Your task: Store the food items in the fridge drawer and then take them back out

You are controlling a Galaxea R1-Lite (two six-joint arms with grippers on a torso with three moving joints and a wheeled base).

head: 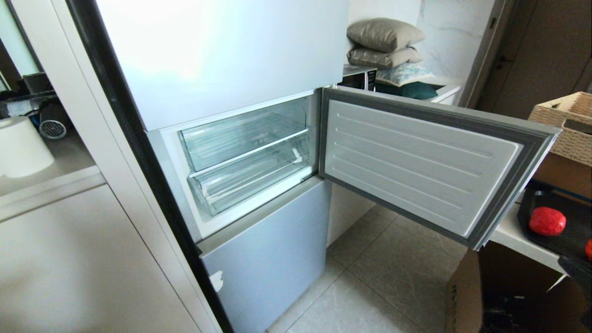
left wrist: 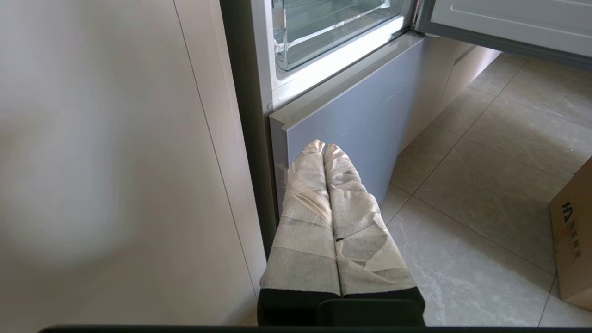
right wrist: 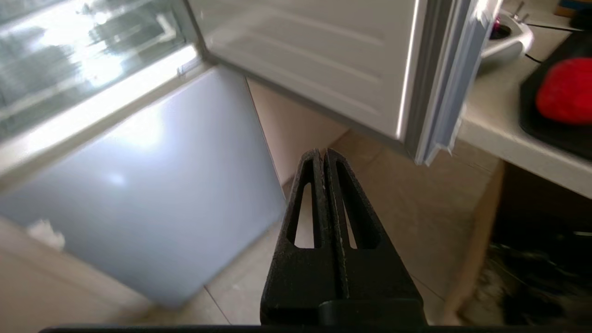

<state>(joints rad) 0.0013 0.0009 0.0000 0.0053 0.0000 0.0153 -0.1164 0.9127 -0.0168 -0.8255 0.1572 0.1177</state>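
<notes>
The fridge (head: 222, 60) stands with its middle door (head: 416, 157) swung wide to the right, showing 2 clear drawers; the lower drawer (head: 249, 180), wide and shallow, is pushed in and looks bare. To the right, past the door's edge, a counter (head: 513, 236) carries a black tray (head: 573, 240) with a red ball (head: 547, 221) on it; a 2nd shows only as a sliver at the frame edge. The right gripper (right wrist: 322, 152), pressed closed and holding nothing, hangs low before the fridge, with the ball up and to its right, so it is the nearer arm. The left gripper (left wrist: 323, 147), wrapped in white, is likewise closed and idle by the lower panel.
</notes>
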